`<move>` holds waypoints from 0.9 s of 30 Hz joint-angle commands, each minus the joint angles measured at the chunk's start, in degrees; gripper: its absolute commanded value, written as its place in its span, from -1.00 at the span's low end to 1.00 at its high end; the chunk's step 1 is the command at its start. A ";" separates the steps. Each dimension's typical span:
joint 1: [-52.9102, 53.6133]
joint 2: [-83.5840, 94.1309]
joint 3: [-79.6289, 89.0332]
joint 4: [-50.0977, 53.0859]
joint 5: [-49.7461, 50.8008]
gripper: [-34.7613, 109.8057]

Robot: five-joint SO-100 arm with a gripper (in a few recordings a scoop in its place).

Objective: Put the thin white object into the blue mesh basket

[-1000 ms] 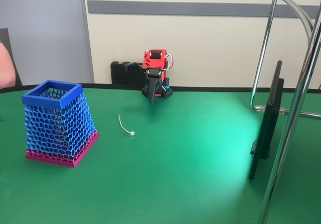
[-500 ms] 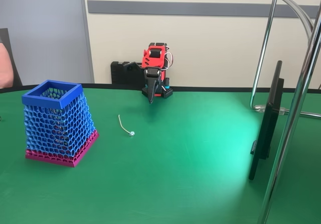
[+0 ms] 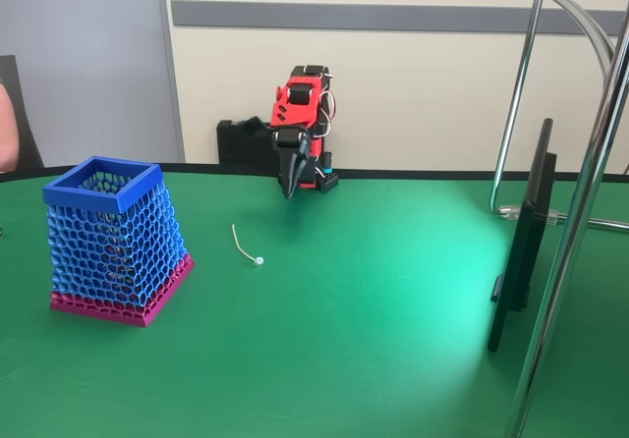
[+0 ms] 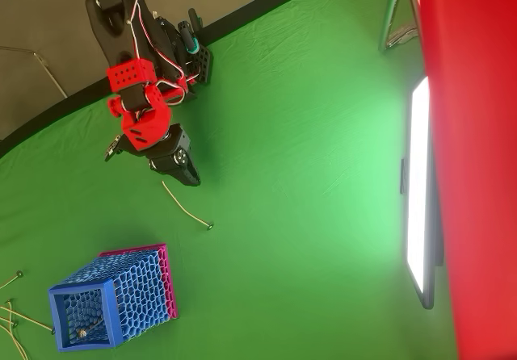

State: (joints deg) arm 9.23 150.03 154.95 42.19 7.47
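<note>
The thin white object point(image 3: 243, 245) lies on the green table, its bead end toward the camera; in the overhead view the strand point(image 4: 184, 207) runs diagonally. To its left in the fixed view stands the blue mesh basket point(image 3: 113, 251), upright, with a pink base band. The overhead view shows the basket point(image 4: 133, 283) with a small strand inside it. My gripper point(image 3: 288, 191) hangs at the back of the table on the red arm, pointing down, shut with nothing in it. From overhead the gripper point(image 4: 192, 178) is just beyond the strand's far end, apart from it.
A thin black screen point(image 3: 521, 242) stands edge-on at the right beside chrome stand poles point(image 3: 580, 212). A black block point(image 3: 241, 143) sits against the back wall. Several loose strands point(image 4: 10, 316) lie at the table's left edge by the basket. A person's arm point(image 3: 5, 124) shows far left.
The arm has risen a little and swung left in the fixed view, carrying the gripper tip slightly left. Strand and basket have not moved.
</note>
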 commanded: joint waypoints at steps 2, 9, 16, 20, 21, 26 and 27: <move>1.93 -8.79 -8.00 0.00 4.48 -0.51; 3.34 -24.17 -21.18 5.45 9.67 -0.51; 6.24 -34.98 -28.65 5.54 11.87 -0.49; 8.44 -42.45 -33.75 5.27 13.62 -0.47; 8.88 -44.12 -34.98 5.27 13.89 -0.46; 10.81 -52.65 -42.28 6.68 15.21 -0.41; 11.07 -53.96 -43.33 6.77 15.73 -0.40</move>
State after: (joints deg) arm 19.42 100.02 117.51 48.25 22.32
